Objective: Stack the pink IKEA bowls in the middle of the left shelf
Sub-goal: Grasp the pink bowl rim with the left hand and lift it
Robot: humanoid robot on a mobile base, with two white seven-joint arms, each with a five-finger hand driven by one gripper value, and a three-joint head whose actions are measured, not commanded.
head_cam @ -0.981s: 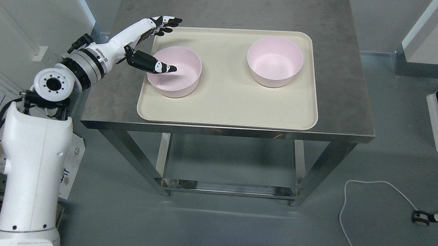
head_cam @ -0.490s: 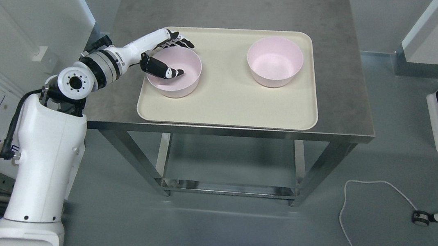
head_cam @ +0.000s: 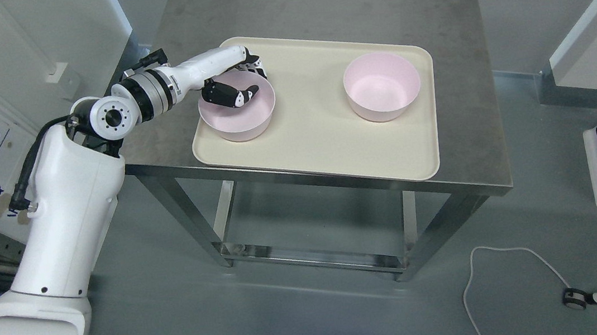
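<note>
From above, the left hand (head_cam: pixel 236 87) pinches the rim of the near bowl (head_cam: pixel 238 112), thumb inside, fingers outside. The other bowl (head_cam: pixel 383 93) sits apart on the same tray (head_cam: pixel 312 138). Nothing is stacked yet.

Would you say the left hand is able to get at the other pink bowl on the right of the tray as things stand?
Probably not right away: the left hand is closed on the rim of the left pink bowl. Nothing on the tray stands between it and the right pink bowl.

White arm (head_cam: pixel 65 216), black-jointed fingers (head_cam: pixel 234 96)
</note>
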